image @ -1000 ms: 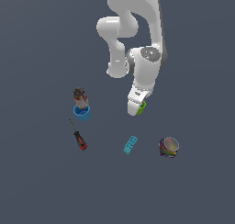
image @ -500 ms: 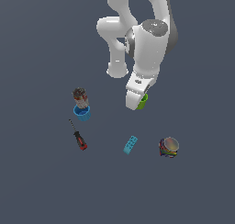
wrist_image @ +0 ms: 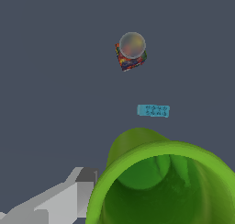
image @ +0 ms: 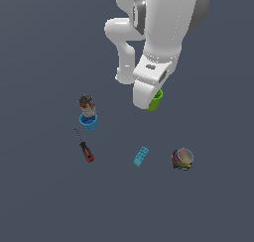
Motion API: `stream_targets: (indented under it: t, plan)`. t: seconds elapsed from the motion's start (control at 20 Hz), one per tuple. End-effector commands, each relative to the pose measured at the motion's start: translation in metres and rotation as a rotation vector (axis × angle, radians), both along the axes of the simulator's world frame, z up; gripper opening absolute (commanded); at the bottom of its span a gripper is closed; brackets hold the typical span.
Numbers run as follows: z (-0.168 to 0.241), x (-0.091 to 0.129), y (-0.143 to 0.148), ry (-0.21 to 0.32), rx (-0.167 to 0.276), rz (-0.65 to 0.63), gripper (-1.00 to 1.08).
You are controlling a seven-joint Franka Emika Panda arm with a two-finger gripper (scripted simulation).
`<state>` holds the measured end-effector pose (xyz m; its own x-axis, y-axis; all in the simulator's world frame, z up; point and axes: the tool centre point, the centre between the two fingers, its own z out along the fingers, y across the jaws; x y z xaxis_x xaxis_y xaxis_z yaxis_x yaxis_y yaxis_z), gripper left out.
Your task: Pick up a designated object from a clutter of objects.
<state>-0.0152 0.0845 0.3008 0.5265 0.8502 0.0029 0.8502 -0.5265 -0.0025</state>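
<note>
Raised since the earlier frame: arm, gripper (image: 149,103) and green cup (image: 156,100); cup sits at the fingers, apparently gripped, though the jaws are hidden. Teal brick (image: 141,156) and multicoloured bowl (image: 182,159) lie beyond it.

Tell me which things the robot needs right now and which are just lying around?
Needed: green cup, gripper.

Just lying around: blue cup, brown can, screwdriver, teal brick, colourful bowl.
</note>
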Motion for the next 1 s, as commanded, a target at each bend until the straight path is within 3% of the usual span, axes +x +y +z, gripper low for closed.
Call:
stream_targets:
  t: [0.0, 0.45, 0.95]
  plan:
    - [0.022, 0.009, -0.004, 0.000, -0.001, 0.000, -1.00]
    - [0.072, 0.032, -0.011, -0.001, -0.003, -0.002, -1.00]
    - [0.088, 0.040, -0.014, -0.001, -0.003, -0.002, -1.00]
